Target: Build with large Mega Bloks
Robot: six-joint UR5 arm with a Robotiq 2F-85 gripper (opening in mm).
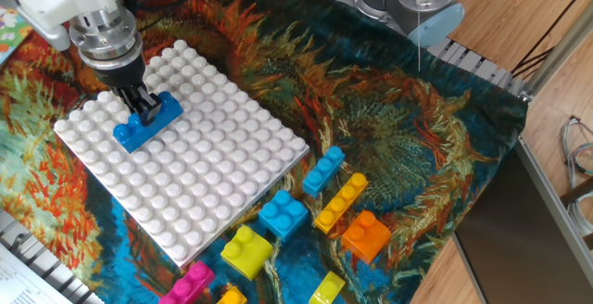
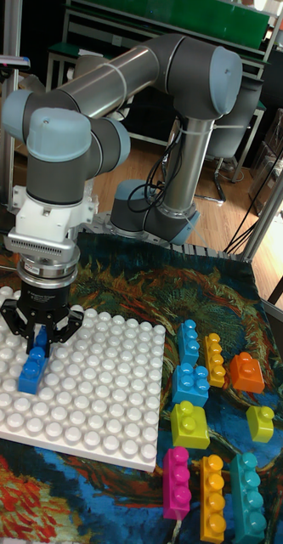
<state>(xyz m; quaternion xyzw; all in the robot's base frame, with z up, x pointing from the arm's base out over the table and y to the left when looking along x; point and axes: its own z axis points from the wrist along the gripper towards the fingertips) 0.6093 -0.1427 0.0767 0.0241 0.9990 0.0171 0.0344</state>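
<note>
The white studded baseplate [image 1: 199,170] lay on the left part of the table, which was covered with a colourful painted cloth [image 1: 398,128]. Over the far left part of the plate, the claw [image 1: 143,111] pinched a dark blue brick [image 1: 146,122] that sat on the studs. The other bricks lay loose on the cloth at the near right of the plate, among them a light blue brick [image 1: 282,214], a yellow brick [image 1: 245,249] and an orange brick [image 1: 365,235].

Dark blue brick [image 1: 146,119], white baseplate [image 1: 199,170], swirling orange-blue cloth [image 1: 389,128]
</note>
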